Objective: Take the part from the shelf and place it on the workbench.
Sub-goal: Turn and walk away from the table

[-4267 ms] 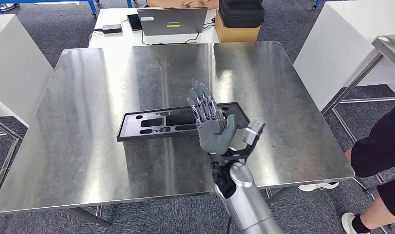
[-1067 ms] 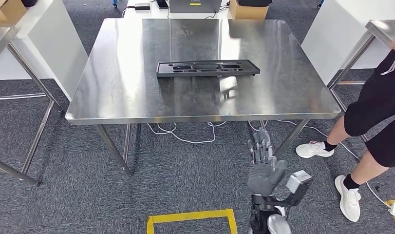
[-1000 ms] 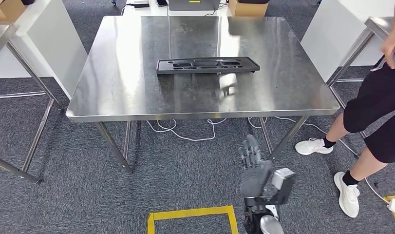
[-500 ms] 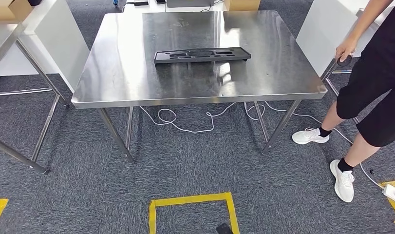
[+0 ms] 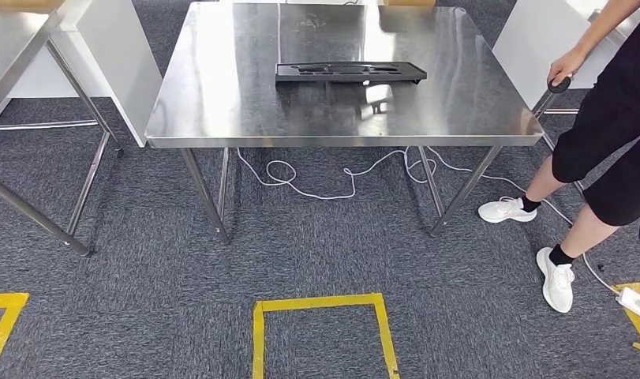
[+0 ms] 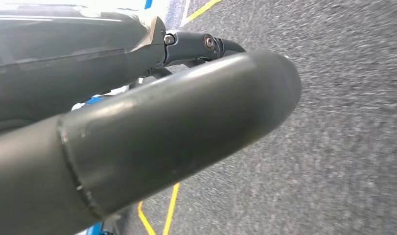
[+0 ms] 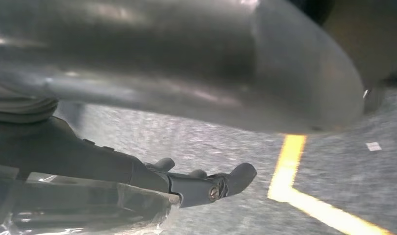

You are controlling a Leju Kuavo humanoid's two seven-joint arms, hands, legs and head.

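Grey carpet (image 5: 316,260) underfoot, black part (image 5: 349,73) lying on the steel workbench (image 5: 222,110), placing looks done, both hands' finger positions impossible to judge, nothing left but stepping clear.

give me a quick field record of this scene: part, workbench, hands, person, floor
part: black tray-like part lying flat on the workbench, near its middle
workbench: steel workbench
left hand: holds nothing, over carpet
right hand: holds nothing, over carpet
person: person at the bench's right corner, holding a small dark round object
floor: grey carpet, yellow tape square, white cable under the bench
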